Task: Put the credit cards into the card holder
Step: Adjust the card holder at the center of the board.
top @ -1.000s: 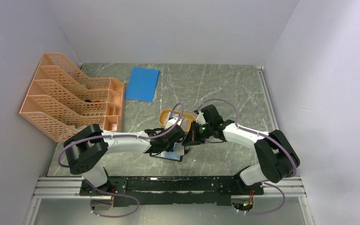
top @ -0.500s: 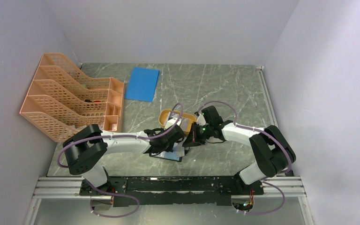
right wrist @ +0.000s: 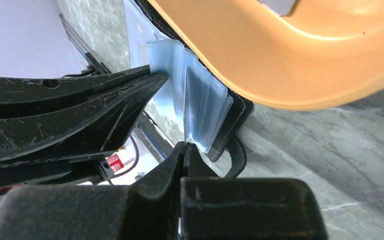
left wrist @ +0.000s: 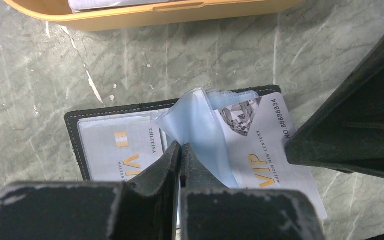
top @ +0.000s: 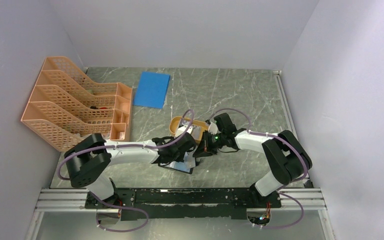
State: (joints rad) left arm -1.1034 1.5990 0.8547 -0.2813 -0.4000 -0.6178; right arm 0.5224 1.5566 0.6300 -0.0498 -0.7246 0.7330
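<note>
The black card holder [left wrist: 72,135] lies open on the marble table, just in front of the orange dish [left wrist: 155,17]. A silvery VIP credit card [left wrist: 115,150] sits in its left pocket. My left gripper [left wrist: 180,146] is shut on a bluish clear pocket leaf [left wrist: 195,120], lifting it. A second VIP credit card [left wrist: 265,150] lies under that leaf, its outer end sticking out past the holder. My right gripper [right wrist: 185,145] is shut on that card's edge, coming in from the right. In the top view both grippers [top: 184,152] [top: 200,150] meet over the holder [top: 182,166].
The orange dish [top: 177,122] holds more pale cards [left wrist: 110,4] right behind the holder. An orange mesh file rack [top: 75,107] stands at the left wall, and a blue flat sheet [top: 151,89] lies at the back. Walls close in both sides.
The right arm's elbow has swung slightly leftward while its gripper stayed at the holder. The left arm and the holder have barely moved.
</note>
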